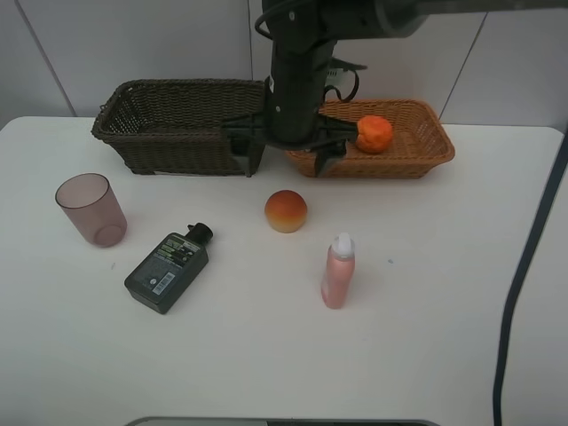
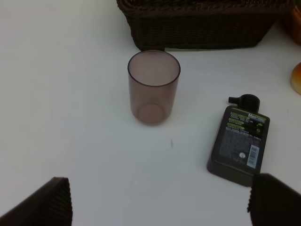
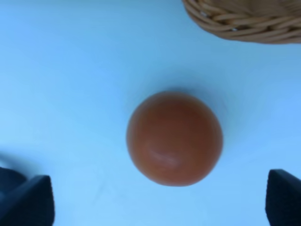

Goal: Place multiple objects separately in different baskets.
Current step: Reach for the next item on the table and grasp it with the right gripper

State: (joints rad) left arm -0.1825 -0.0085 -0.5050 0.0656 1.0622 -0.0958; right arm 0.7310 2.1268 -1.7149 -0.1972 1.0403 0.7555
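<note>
Surface (image 1: pixel 426 337): white, and it carries everything you are working with.

Dark basket (image 1: pixel 177 153): at the far side, left of middle. You cannot see its floor from the high view.

Tan basket (image 1: pixel 437 135): just right of the dark basket, with your right arm in front of the gap between them. It is shallower and holds the orange (image 1: pixel 374 133) near its middle.

Right gripper (image 1: pixel 284 160): hangs off the arm that comes in from the far right and points down in front of the two baskets. Its jaws are spread wide with nothing in them. In your right wrist view the peach (image 3: pixel 174 137) sits on the surface between the two fingertips, clear of both, and the tan basket's rim is close by.

Left gripper (image 2: pixel 160 202): only the two dark fingertips show in your left wrist view, at the corners. They are far apart and grip nothing.

Cup (image 1: pixel 89 209): upright with its mouth up, at the left of the surface, in front of the dark basket and apart from it.

Dark bottle (image 1: pixel 169 266): lies flat with its label up and its cap toward the baskets. It is near the cup on the cup's right, not touching it.

Pink bottle (image 1: pixel 338 271): on the surface, on the near side of the peach and a little to its right, white cap toward the baskets. You cannot tell whether it stands or lies.
</note>
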